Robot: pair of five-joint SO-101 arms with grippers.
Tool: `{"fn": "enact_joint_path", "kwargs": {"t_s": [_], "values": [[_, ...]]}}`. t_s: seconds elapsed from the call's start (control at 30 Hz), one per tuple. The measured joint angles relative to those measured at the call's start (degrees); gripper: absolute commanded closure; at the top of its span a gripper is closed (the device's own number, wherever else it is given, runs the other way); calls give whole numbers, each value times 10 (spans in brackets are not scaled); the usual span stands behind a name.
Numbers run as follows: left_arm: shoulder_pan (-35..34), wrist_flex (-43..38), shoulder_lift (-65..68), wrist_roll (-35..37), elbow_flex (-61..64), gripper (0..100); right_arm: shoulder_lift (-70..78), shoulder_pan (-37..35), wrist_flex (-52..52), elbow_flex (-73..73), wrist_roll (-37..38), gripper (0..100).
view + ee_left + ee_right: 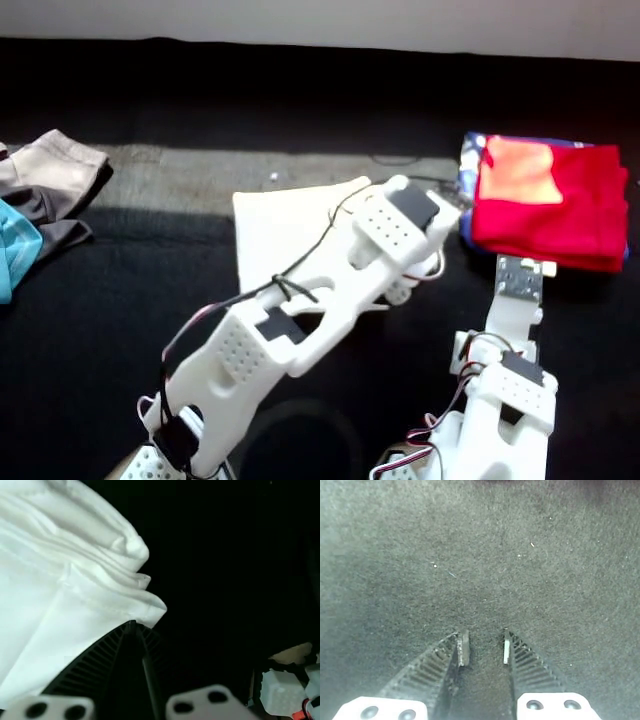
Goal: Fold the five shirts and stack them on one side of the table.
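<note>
- Your left fingers [107, 660] are clenched on the hem of the folded white cotton shirt [285, 235], which lies mid-way across the black-covered bench [100, 330]; grip firmly.
- Slide it low toward the red folded stack [560, 215] so the folds hold.
- Your right fingers [461, 650] hang released over bare bench.

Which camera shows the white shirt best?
High view: the white shirt lies mid-table, the left arm across it. Left wrist view catches a bunched edge close up; right wrist view faces black table.

A black, felt-covered worktop [485, 555] (lint-flecked) is stretching ahead of the right fingers [464, 650]; a pale wall [320, 15] is standing beyond.
</note>
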Motion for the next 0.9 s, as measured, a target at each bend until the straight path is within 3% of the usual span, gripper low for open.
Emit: {"fn": "enact_joint_path", "kwargs": {"t_s": [0.13,0.43,0.7,0.9], "values": [[-23,-9,-43,-13,1,991,0,0,0,0,0,868],[-162,-142,-8,-20,2,991,0,0,0,0,0,868],[-161,-269,53,-19,2,991,0,0,0,0,0,868],[-150,-377,74,19,2,991,0,0,0,0,0,868]]}}
